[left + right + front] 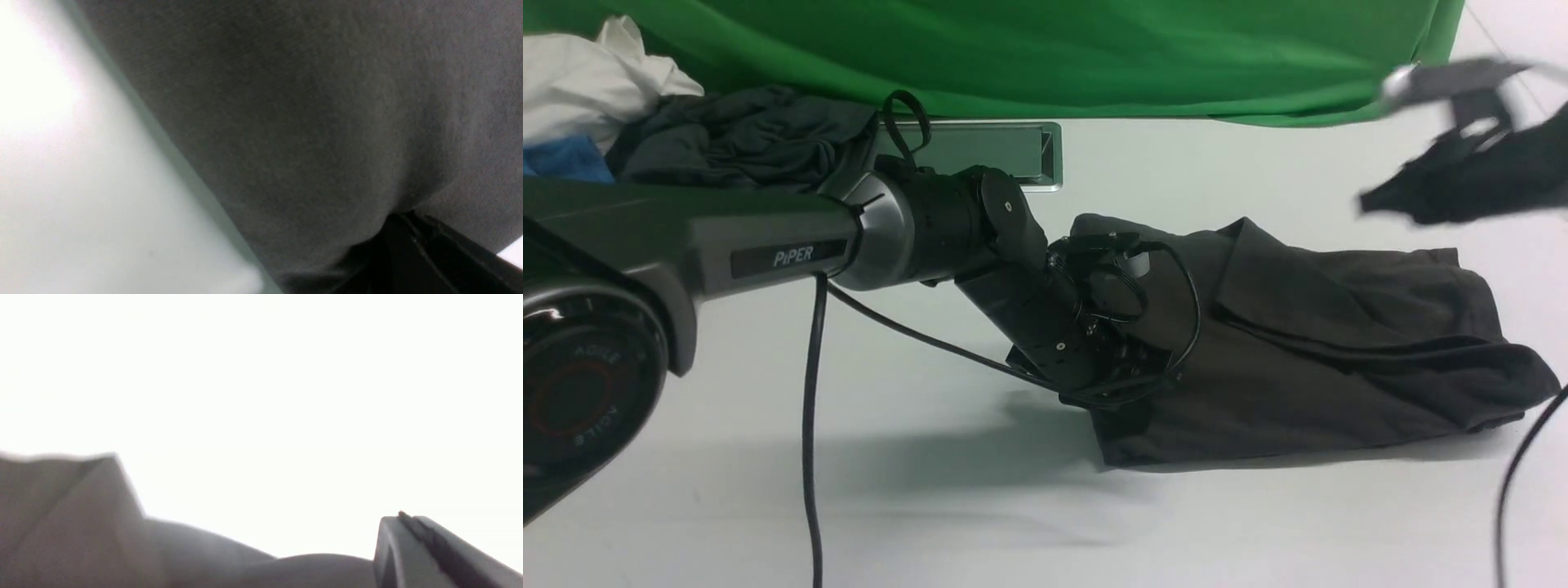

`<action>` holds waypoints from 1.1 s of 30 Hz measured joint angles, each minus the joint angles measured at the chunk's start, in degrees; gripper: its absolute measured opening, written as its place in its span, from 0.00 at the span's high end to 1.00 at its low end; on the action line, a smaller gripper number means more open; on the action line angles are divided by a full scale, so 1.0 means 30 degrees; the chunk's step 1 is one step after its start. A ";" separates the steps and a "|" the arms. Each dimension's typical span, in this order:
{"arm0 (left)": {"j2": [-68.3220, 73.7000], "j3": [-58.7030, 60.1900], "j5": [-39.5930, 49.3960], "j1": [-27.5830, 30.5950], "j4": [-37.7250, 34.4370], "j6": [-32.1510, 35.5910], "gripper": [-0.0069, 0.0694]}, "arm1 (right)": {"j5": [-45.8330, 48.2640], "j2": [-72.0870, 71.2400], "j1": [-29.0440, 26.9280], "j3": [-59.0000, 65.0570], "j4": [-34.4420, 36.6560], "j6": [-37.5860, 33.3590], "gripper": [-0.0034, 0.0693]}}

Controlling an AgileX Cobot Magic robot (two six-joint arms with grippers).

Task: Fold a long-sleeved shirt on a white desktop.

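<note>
Front view, left arm: the left arm reaches in level from 9 o'clock over the table. Its wrist then bends down toward 5 o'clock, onto the near left edge of the shirt.
Left gripper: the left gripper is closed, with its tips buried in the shirt's edge and pinching the cloth.
Right gripper: at 2 o'clock and blurred, the right gripper hangs above the table. It is closed on nothing, clear of the shirt.
Shirt: dark brown-black and crumpled in loose folds, it lies on the table from centre toward 3 o'clock.
Behind: a metal hatch sits at 12 o'clock and green cloth runs across the top. A pile of clothes, grey, white and blue, is at 10 o'clock.
Cable: a black cable drops from the left arm toward 6 o'clock.
Left wrist view only: knit cloth fills the frame close up, bulging over one dark finger, with bare table beside it.
Right wrist view only: one grey finger shows against glaring white, with blurred cloth beside it.
Writing: "PiPER" is in white on the left arm. Lettering on the round joint cap is upside down and cannot be read.
</note>
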 joint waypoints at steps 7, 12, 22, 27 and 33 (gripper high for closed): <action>0.0039 0.0000 -0.0055 0.0004 0.0019 0.0000 0.89 | 0.3469 -0.2061 0.3169 -0.0622 0.1958 -0.1170 0.92; 0.0039 0.0000 -0.0073 0.0004 0.0134 -0.0066 0.89 | 0.5330 -0.1313 0.6855 -0.0305 0.2969 -0.2466 0.92; 0.0039 0.0000 -0.0158 0.0004 0.0258 -0.0512 0.88 | 0.5214 0.1419 0.5852 -0.0316 -0.3067 0.0304 0.92; 0.0039 0.0000 -0.0177 0.0004 0.0298 -0.0512 0.88 | 0.6327 0.0948 0.2956 -0.1449 -1.1526 0.6736 0.92; 0.0019 0.0000 -0.0132 0.0004 0.0411 -0.0567 0.88 | 0.7303 -0.2859 -0.0138 -0.3932 -1.4642 1.0219 0.90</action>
